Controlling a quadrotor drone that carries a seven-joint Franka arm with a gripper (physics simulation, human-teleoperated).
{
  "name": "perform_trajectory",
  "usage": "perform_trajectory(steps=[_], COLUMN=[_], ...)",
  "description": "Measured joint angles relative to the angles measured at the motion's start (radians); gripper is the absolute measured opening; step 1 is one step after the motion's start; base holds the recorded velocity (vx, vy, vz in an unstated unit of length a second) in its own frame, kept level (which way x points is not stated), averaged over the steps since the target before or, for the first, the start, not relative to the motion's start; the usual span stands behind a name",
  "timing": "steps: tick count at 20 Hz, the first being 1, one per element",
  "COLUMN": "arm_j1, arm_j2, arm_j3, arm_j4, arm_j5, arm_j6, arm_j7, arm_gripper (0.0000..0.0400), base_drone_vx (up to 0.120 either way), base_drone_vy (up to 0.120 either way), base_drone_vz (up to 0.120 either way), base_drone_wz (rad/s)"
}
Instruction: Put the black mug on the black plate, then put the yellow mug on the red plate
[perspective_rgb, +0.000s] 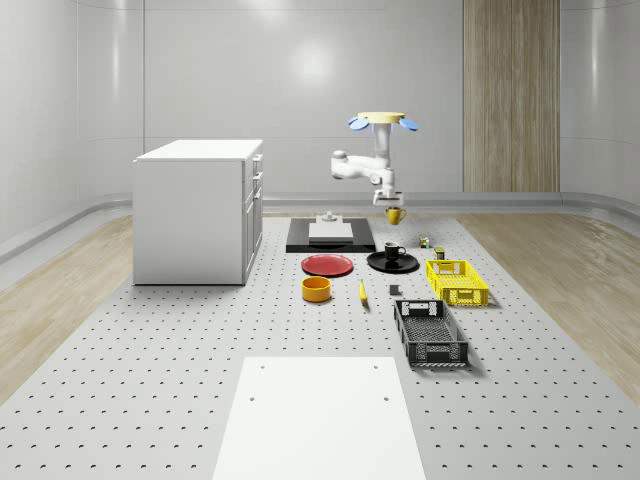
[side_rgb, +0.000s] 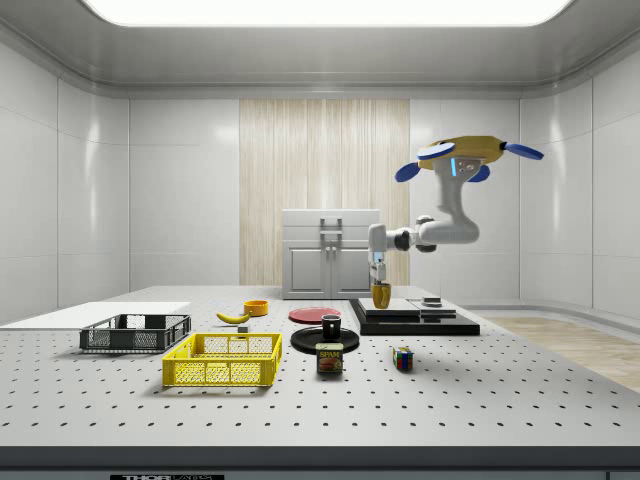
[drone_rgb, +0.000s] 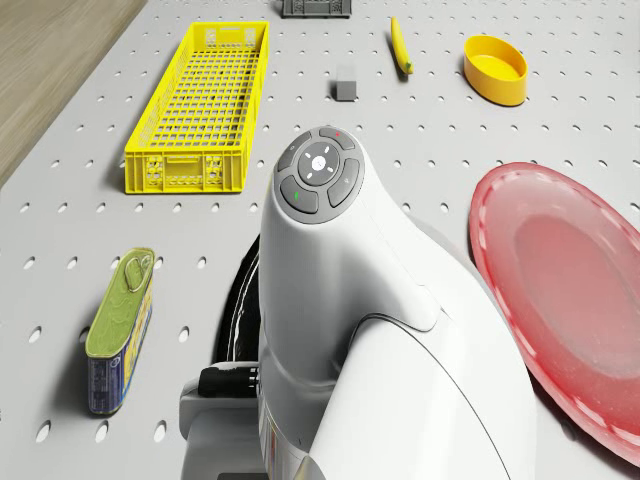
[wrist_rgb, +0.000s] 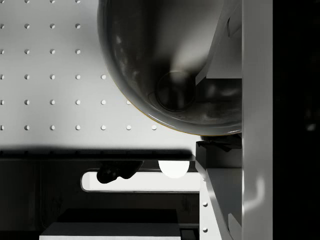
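On the table, a can (labelled SPAM)

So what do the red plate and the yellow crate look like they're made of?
Red plate: looks like glazed ceramic or glossy plastic, going by its smooth surface and soft sheen; which one is unclear. Yellow crate: likely moulded plastic, with open lattice walls and floor and a matte, even colour.

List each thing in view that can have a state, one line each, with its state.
Drone: hovering above the table, behind the plates.
Tool: shut on the yellow mug.
Yellow mug: lifted, clear of the table.
Black mug: upright on the black plate.
Red plate: bare.
Yellow crate: nothing inside.
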Motion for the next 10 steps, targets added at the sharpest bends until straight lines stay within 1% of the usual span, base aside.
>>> perform_trajectory(steps=[10], arm_j1=[0.000], arm_j2=[-0.002], arm_j3=[0.000], arm_j4=[0.000], arm_j5=[0.001], arm_j6=[0.002], arm_j7=[0.000], arm_gripper=[0.0110], base_drone_vx=[0.120], base_drone_vy=[-0.120], base_drone_vz=[0.000], base_drone_wz=[0.000])
